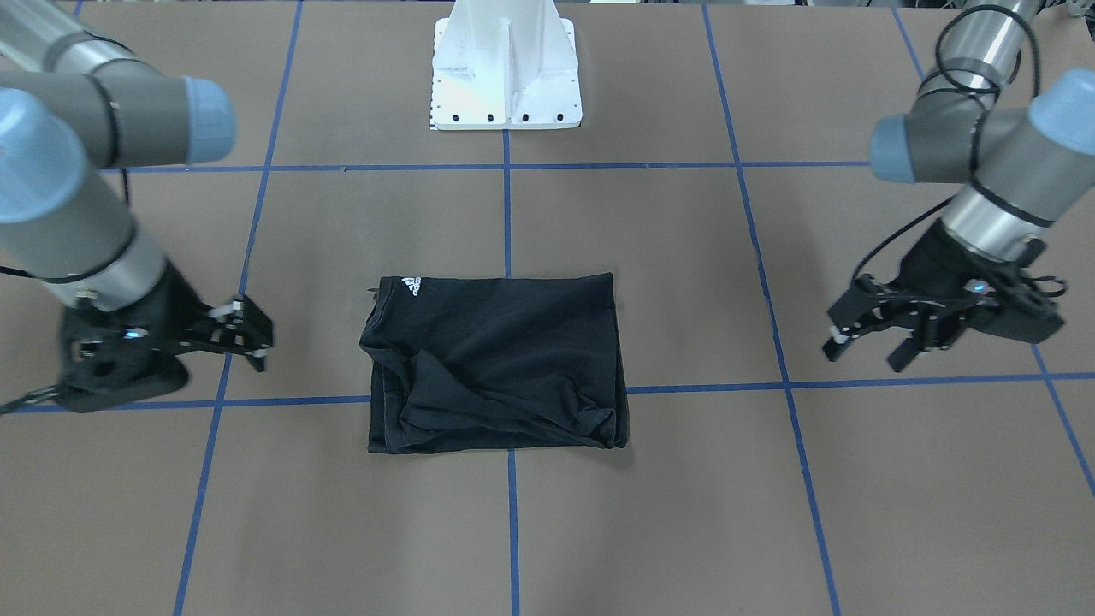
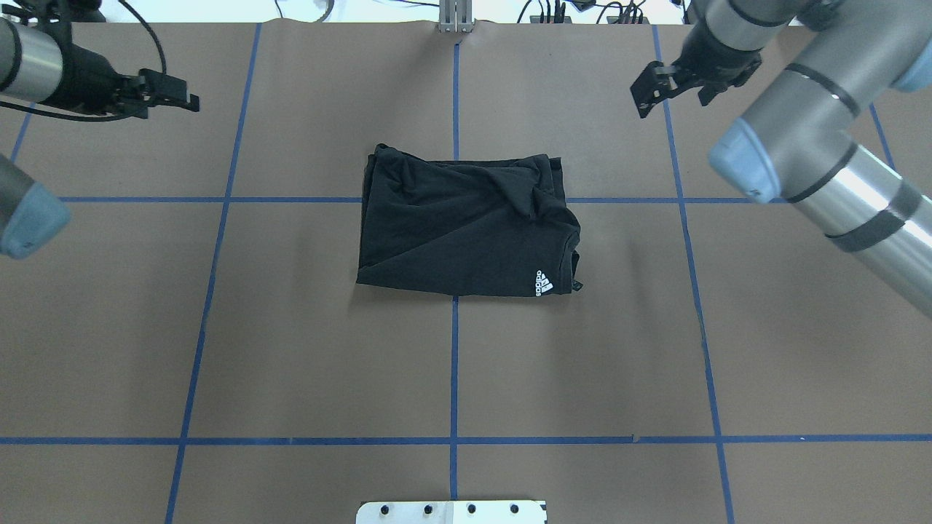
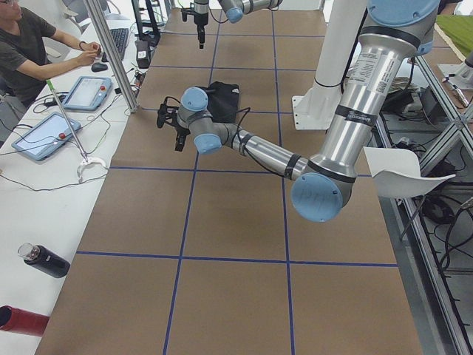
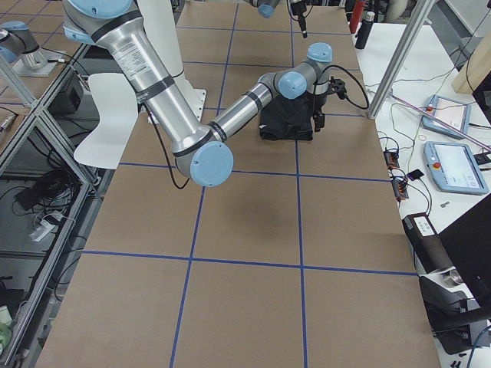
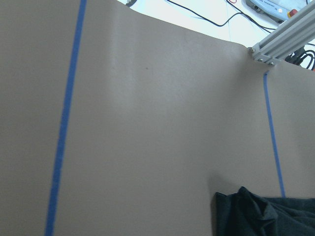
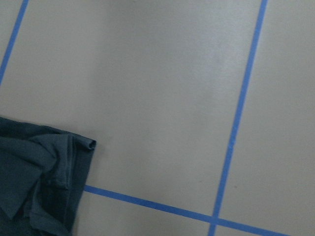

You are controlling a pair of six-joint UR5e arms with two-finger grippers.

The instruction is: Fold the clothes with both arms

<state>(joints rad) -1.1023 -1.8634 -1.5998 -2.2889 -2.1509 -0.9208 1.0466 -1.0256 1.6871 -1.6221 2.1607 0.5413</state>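
Left pincer (image 1: 862,355), right pincer (image 1: 252,334), spread, flank T-shirt (image 1: 505,359) with white adidas logo (image 1: 414,286)

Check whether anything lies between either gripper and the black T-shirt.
Nothing visible. Only bare table with blue tape lines separates the T-shirt from the left gripper and the right gripper, each off to one side.

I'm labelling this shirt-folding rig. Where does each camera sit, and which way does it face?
Front-facing: across the table, facing the robot, steeply down; T-shirt central, base on top, left hand at view's right.
Overhead: behind the robot, looking forward and down; right hand at view's right.
Exterior left: table's left end, looking along it; left arm near.
Exterior right: opposite end; right arm near.
Left wrist: faces the table and a T-shirt corner; no hand shows.
Right wrist: likewise, another corner.
Shared: all six show the T-shirt.
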